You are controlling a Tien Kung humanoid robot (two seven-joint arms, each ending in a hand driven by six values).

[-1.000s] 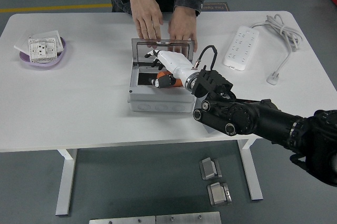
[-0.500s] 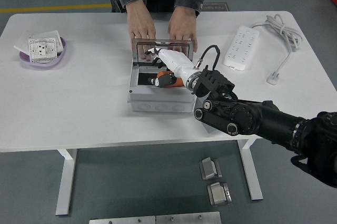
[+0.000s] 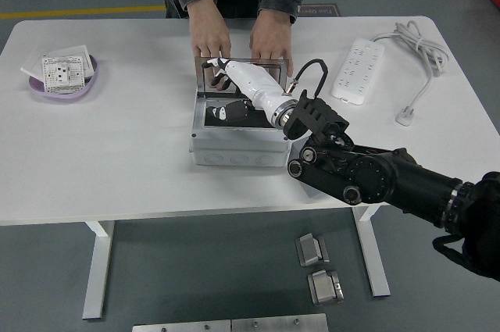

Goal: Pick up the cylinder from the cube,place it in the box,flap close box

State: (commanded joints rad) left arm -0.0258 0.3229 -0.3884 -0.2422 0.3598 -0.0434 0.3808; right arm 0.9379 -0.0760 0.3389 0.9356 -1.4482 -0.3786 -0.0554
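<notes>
Near the middle of the white tabletop we see the grey box, its clear flap standing raised along the far wall. Our right arm enters from the lower right, and its white right hand reaches over the open box with fingers loosely extended toward the flap, gripping nothing. Over the box's opening is the hand's dark thumb; whether the cylinder lies inside we cannot tell. A person stands at the far side, with both hands resting at the flap's upper edge, one hand to the left and the other hand to the right. At the far left sits a purple dish holding a white socket plate. At the right lies a white power strip with its cable.
</notes>
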